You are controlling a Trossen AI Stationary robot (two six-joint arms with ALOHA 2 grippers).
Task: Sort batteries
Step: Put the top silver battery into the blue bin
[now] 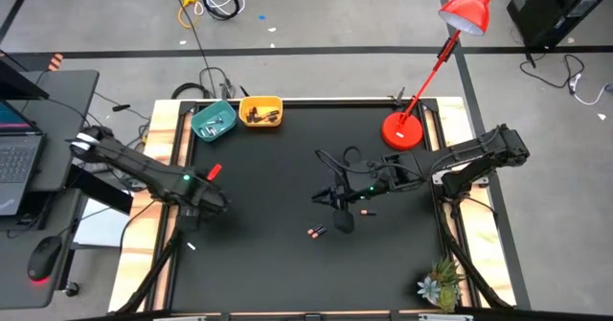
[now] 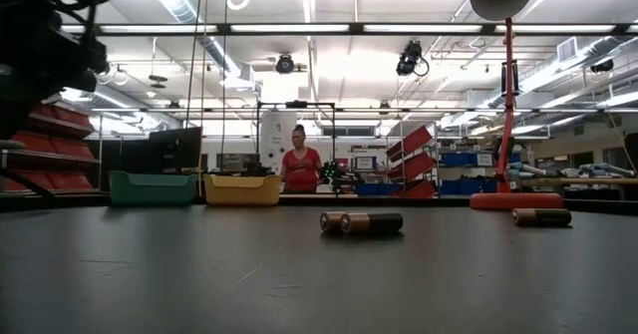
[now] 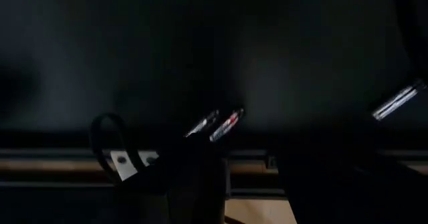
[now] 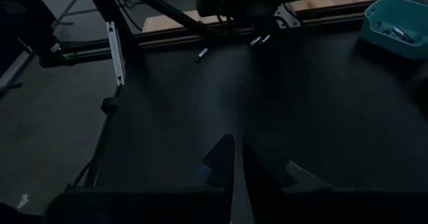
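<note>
We see the right gripper (image 1: pixel 324 198) with fingers closed tight above 2 batteries (image 1: pixel 317 232) on the table (image 1: pixel 268 263), left gripper (image 1: pixel 213 203) fingers apart.

My right gripper (image 1: pixel 330 198) hangs mid-table, fingers pinched together, pointing to nine o'clock; my left gripper (image 1: pixel 213 204) sits at the nine o'clock edge.

Dark copper-ended batteries (image 1: pixel 317 232) on table
</note>
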